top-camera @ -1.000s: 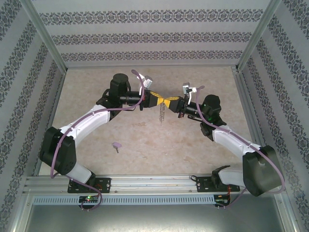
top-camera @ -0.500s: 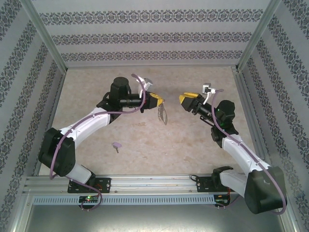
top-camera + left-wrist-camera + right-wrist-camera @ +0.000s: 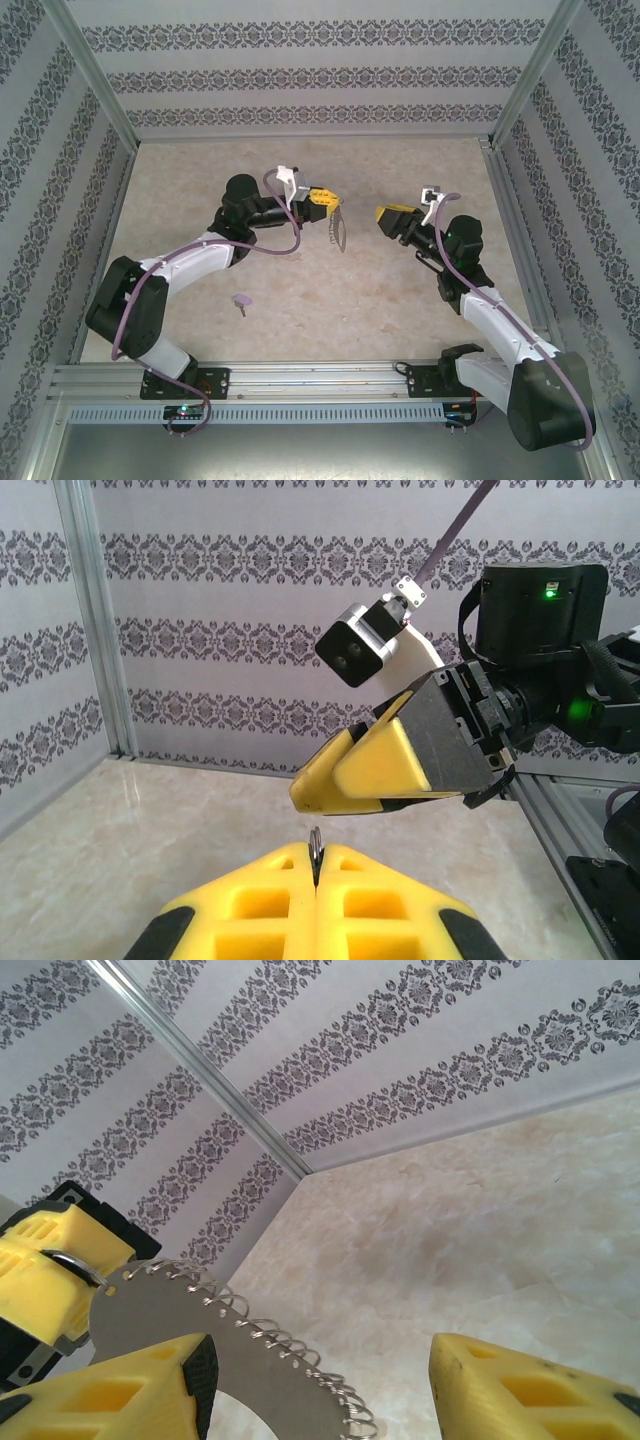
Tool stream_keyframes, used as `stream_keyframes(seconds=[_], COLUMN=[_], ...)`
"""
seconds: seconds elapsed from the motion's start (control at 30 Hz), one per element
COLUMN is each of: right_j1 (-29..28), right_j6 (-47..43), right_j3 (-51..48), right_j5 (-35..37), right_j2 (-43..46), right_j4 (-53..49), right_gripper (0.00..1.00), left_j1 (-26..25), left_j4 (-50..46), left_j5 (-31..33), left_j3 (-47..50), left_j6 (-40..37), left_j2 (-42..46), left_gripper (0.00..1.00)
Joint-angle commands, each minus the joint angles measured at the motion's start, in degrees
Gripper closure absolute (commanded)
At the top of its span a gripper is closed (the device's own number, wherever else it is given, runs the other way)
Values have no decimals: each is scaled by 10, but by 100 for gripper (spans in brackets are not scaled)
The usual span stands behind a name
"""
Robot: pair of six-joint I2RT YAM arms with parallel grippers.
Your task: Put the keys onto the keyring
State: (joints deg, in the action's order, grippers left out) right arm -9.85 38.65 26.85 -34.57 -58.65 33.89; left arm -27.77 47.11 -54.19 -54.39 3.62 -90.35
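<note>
**Top external view.** The left gripper (image 3: 328, 198) was clamped on the upper end of the keyring (image 3: 339, 230), a thin grey loop that hung down from its yellow fingers over the beige table (image 3: 330, 320). Whether the lower end touched the table could not be told. The right gripper (image 3: 384, 213) faced it from the right, near but apart. The key (image 3: 241, 300), tiny and lilac with a rounded head and short shaft, lay flat on the table nearer the arm bases, well apart from both grippers.

**Left wrist view.** The left gripper (image 3: 315, 855) had its two yellow pads pressed together. Only a narrow metal edge of the keyring (image 3: 315, 838) stood up from the seam between them. The right gripper (image 3: 320, 780) pointed back at it from across the gap.

**Right wrist view.** The right gripper (image 3: 318, 1360) stood wide, its fingers (image 3: 130, 1390) at the two lower corners, holding nothing. The keyring (image 3: 140, 1305) appeared as a flat grey oval, with a fine squiggly chain (image 3: 265, 1338) along its upper edge. Its far end was pinched in the left gripper (image 3: 60, 1255).
</note>
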Motion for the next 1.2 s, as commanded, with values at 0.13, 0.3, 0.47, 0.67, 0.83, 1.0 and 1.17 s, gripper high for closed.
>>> stream_keyframes(seconds=[0.13,0.3,0.47,0.67,0.83,1.0,1.17], right_j1=[1,-3,-10,-28,-35,-38,-46], right_j6=[-15,-17,-22,-43,-78,-89,-95], right_j3=[14,12,8,19,48,71,91], right_j5=[-33,-34,-35,-39,-119,-172,-227], right_j2=[2,11,24,22,-17,-53,-86], right_j4=[-7,-17,-34,-55,-49,-24,-11], right_gripper=[41,42,42,42,41,42,44], left_j1=[-6,-6,-6,-6,-8,-8,-10], left_j4=[110,-8,-302,-540,-616,-648,-630], left_j5=[-35,-24,15,47,23,-4,-26], left_j3=[26,25,-48,-148,-181,-190,-177], left_j6=[7,-22,-99,-124,-147,-180,-206], left_j2=[-16,9,37,26,18,17,17], left_gripper=[100,100,100,100,100,100,100])
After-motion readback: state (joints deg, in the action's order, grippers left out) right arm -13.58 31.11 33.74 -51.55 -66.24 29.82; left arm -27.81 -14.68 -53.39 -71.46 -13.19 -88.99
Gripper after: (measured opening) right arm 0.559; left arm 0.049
